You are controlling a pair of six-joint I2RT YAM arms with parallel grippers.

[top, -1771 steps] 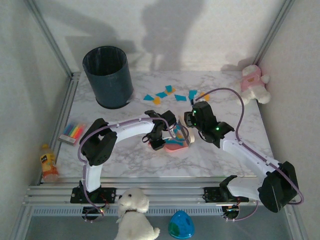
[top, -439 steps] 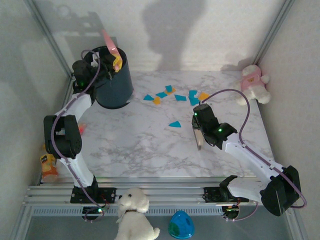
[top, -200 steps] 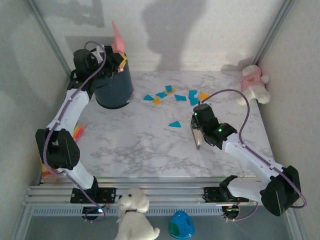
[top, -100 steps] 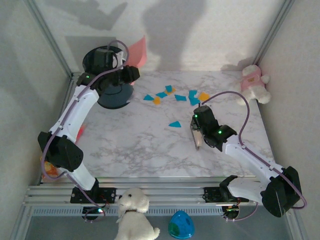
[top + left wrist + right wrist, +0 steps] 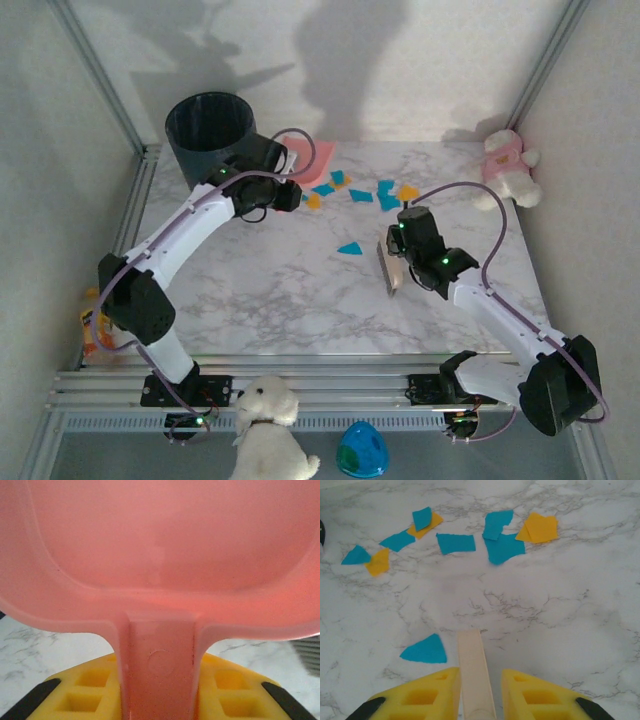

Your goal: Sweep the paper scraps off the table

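paper scraps (image 5: 361, 196) in orange and bright blue lie in a loose band across the far middle of the marble surface (image 5: 280, 290). one blue scrap (image 5: 349, 248) sits apart from them, nearer the arms.

the left hand (image 5: 288, 186) reaches to the left end of that band, close to a dark bin (image 5: 212, 130) in the far left corner. it is pinched on the handle of a pink dustpan (image 5: 315, 155), and the pan sits just beyond the leftmost scraps. from the left wrist, the yellow fingers (image 5: 90, 692) press the handle from both sides, and the pan (image 5: 165, 545) spreads wide above them.

the right hand (image 5: 393, 250) is over the middle right of the surface, on the near side of the band and just right of the lone blue scrap. it is pressed together on a pale wooden brush (image 5: 389, 272). from the right wrist, the brush (image 5: 474, 665) runs out between the yellow fingers (image 5: 420, 697) toward the scraps. the lone scrap (image 5: 425, 650) lies just left of its tip with a thin gap between them. the other scraps (image 5: 456, 543) spread farther ahead on the surface (image 5: 560, 630), well apart from the hand.

a pink and white soft toy (image 5: 505, 165) sits at the far right edge.
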